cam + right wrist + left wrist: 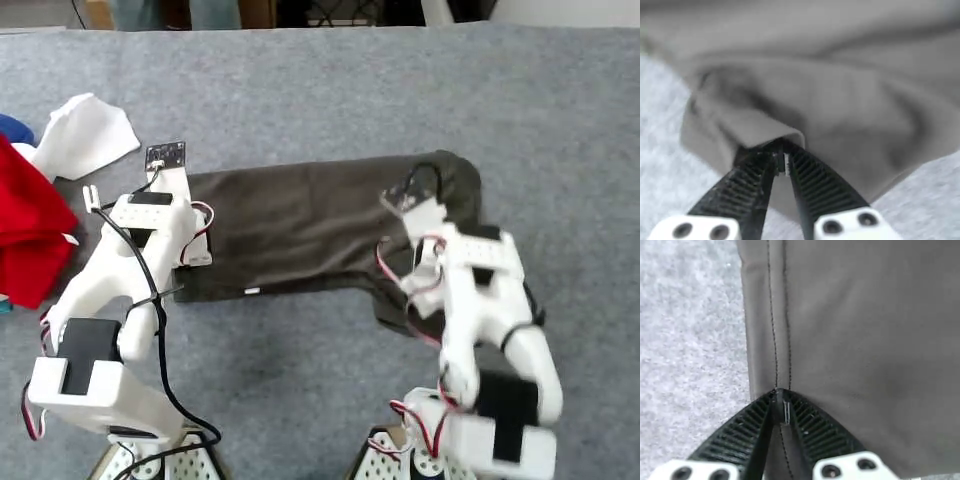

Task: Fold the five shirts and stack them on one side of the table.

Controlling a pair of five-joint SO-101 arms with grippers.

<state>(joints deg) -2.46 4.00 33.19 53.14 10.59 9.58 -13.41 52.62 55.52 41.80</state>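
Observation:
A dark grey-brown shirt (300, 225) lies folded lengthwise across the middle of the grey table (320, 90). My left gripper (780, 396) is shut on the shirt's stitched hem (779, 340) at its left end; in the high view that gripper (190, 240) sits at the shirt's left edge. My right gripper (781, 152) is shut on a bunched fold of the same shirt (840, 100) near its right end, where the high view shows the gripper (425, 225) over the cloth.
A red shirt (25, 225) lies crumpled at the left edge of the table, with a white shirt (85, 135) behind it and a bit of blue cloth (12, 128) beside that. Bare grey table surface spreads at the back and front.

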